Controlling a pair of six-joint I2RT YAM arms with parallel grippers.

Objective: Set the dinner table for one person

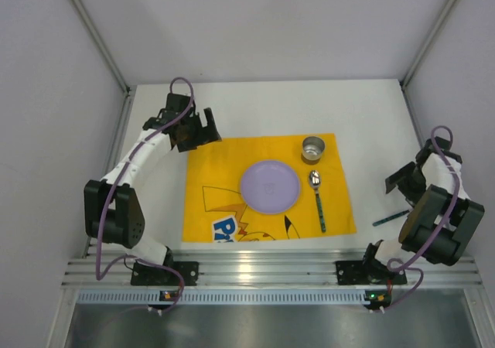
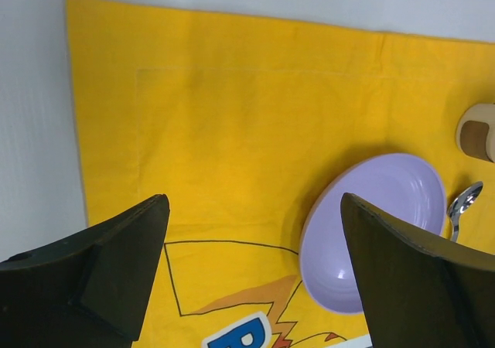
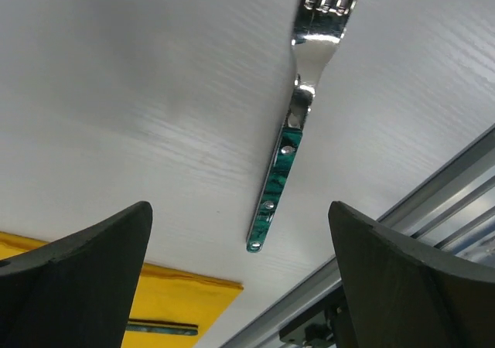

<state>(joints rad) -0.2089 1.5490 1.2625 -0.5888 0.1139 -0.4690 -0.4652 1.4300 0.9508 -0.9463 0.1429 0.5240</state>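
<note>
Both pincers hung empty over the dinner table (image 1: 271, 108)
We saw the right pincer (image 3: 240, 209) spread wide, a fork (image 3: 290, 162) lying just ahead of it; the left pincer (image 2: 255, 201) gaped above the yellow mat (image 2: 232, 116)

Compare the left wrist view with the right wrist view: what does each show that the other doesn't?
Left wrist only: the purple plate and the cup, both on the yellow mat. Right wrist only: the fork lying on the bare dinner table near the metal rail. Both: mat, table, and an open, empty tool: the left tool in one, the right tool in the other.
</note>
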